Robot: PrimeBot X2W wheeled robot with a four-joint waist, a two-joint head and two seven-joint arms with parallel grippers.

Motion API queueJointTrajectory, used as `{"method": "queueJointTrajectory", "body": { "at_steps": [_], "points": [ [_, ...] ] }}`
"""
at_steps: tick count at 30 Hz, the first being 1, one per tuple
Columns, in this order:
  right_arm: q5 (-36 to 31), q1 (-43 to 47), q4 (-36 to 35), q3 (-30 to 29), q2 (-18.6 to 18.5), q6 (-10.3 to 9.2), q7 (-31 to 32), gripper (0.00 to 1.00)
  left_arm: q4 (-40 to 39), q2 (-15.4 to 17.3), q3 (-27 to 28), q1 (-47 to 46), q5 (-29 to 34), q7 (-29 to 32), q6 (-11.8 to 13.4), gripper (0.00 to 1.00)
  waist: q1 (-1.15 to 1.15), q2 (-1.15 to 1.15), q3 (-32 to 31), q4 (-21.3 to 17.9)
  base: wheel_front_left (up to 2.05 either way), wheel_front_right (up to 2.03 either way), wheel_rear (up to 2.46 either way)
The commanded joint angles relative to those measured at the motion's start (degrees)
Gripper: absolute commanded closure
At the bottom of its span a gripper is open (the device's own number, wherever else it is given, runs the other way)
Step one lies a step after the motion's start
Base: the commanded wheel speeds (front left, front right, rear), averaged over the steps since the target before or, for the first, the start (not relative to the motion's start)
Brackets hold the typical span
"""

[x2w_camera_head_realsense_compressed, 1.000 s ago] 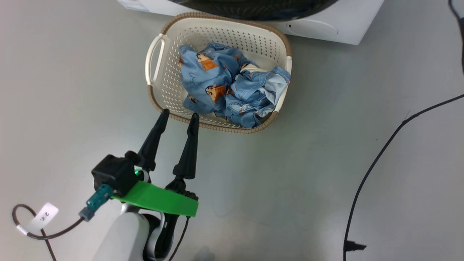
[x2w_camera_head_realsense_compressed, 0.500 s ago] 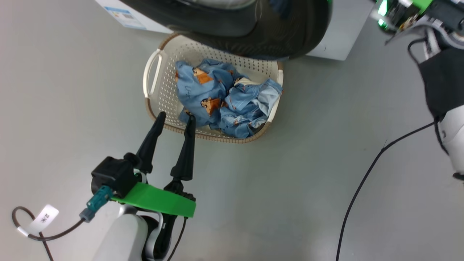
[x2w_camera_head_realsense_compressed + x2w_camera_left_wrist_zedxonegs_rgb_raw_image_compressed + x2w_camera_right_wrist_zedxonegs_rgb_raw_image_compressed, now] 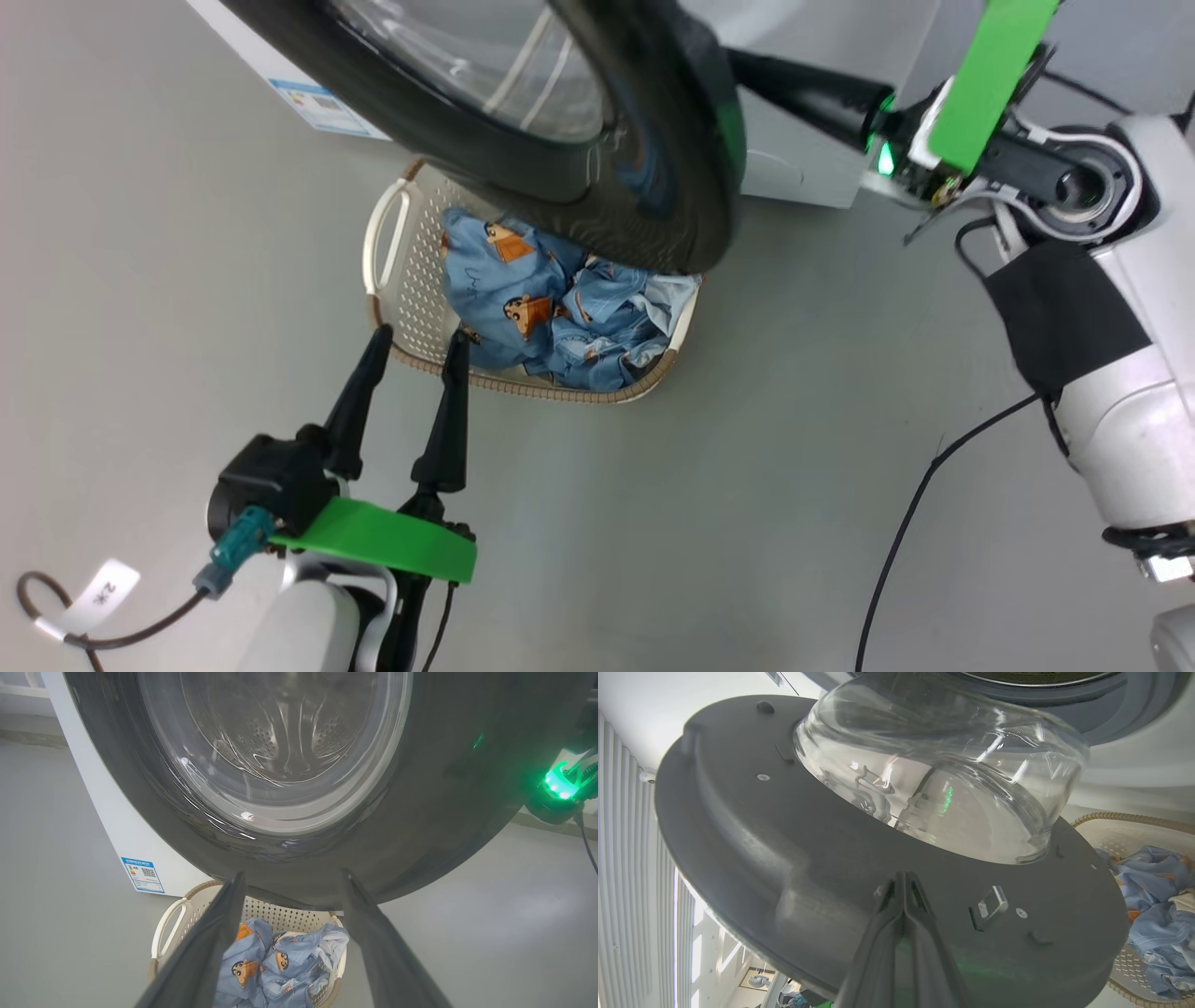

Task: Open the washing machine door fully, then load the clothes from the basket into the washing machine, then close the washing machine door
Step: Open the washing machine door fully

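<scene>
The washing machine door (image 3: 644, 187) stands partly swung out from the white washing machine (image 3: 803, 168), and its black rim overhangs the far side of the basket (image 3: 392, 233). Light-blue printed clothes (image 3: 551, 317) lie heaped in the basket. My right gripper (image 3: 756, 73) is shut, and its tips (image 3: 903, 877) rest against the door's grey inner face (image 3: 738, 826) below the glass bowl (image 3: 952, 779). My left gripper (image 3: 417, 336) hangs open at the basket's near rim with nothing between its fingers. In the left wrist view the door's outer face (image 3: 444, 788) rises above the basket (image 3: 166, 924) and clothes (image 3: 280, 961).
A black cable (image 3: 915, 523) runs across the grey floor at the right. A tagged cable (image 3: 103, 588) loops from my left wrist. The machine front carries a blue label (image 3: 317, 103). Bare floor lies left and in front of the basket.
The head camera has tilted up. The door has swung further out over the basket, and my right arm has come into view behind it. My left gripper stays open by the basket rim.
</scene>
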Motion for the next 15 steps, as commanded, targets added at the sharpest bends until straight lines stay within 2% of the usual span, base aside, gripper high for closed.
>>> {"method": "queueJointTrajectory", "body": {
  "at_steps": [1,15],
  "points": [
    [-0.24,1.42,-2.36,1.03,2.07,0.08,0.67,1.00,-0.88,1.29,2.35,1.15,0.77,-0.37,-0.15,0.00,0.00,0.00,-0.76,-0.06,0.00,0.00,0.00],
    [0.62,7.15,-5.25,2.86,4.04,0.08,2.47,1.00,-0.68,1.29,3.07,3.73,0.98,-0.37,-0.22,0.00,0.00,0.00,-4.34,1.65,0.00,0.00,0.00]
  ]
}}
